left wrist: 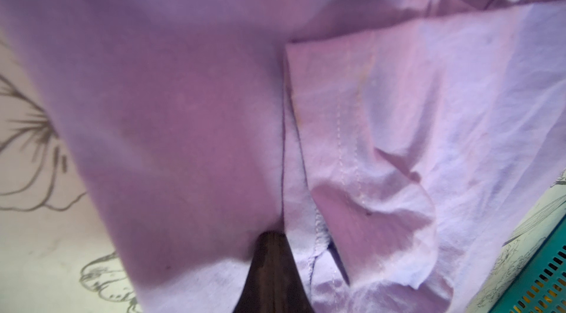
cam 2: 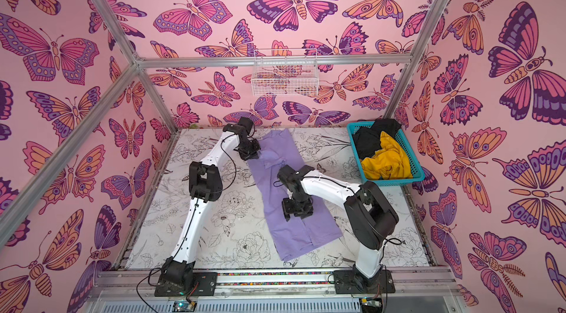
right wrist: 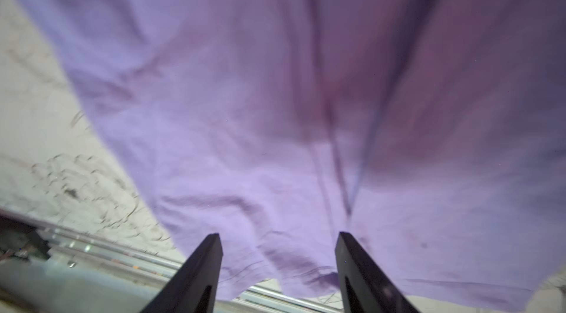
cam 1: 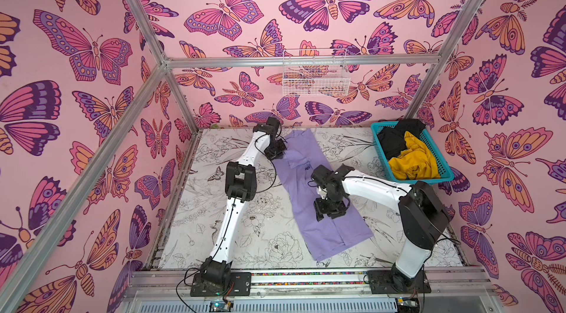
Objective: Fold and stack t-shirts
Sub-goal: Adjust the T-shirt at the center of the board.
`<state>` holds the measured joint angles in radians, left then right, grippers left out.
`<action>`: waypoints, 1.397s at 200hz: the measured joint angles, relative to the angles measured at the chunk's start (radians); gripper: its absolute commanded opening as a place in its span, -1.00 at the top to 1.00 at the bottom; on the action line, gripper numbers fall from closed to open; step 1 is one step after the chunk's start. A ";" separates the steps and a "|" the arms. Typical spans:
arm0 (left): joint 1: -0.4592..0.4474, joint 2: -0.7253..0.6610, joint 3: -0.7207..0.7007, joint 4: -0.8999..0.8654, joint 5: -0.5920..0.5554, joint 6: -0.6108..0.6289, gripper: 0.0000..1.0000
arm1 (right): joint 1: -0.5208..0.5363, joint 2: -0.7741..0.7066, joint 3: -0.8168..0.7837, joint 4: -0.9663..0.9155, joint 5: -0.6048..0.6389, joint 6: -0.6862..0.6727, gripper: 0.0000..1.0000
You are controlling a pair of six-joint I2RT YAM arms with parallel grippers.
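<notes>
The left gripper (left wrist: 271,244) is clenching the long lavender-purple cloth t-shirt (cam 1: 324,234) (its tips are hiding in blurred folds); the right gripper (right wrist: 277,234) is hovering above it, released.

A shirt (cam 1: 321,204) lies spread on the table (cam 1: 251,234) at mid-frame in both top views. To its upper right, a basket (cam 1: 441,164) holds two bunched shirts (cam 1: 410,164). A wire rack (cam 1: 315,75) hangs on the wall behind.
</notes>
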<state>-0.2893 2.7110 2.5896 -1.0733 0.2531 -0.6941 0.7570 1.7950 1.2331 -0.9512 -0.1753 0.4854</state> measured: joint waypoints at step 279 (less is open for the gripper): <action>0.111 0.122 0.113 0.226 0.307 -0.179 0.94 | 0.228 0.159 0.019 0.259 -0.532 0.221 -0.91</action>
<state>-0.1783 2.8334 2.7029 -0.8474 0.5598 -0.8726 0.9848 1.9545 1.2526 -0.6922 -0.7074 0.7063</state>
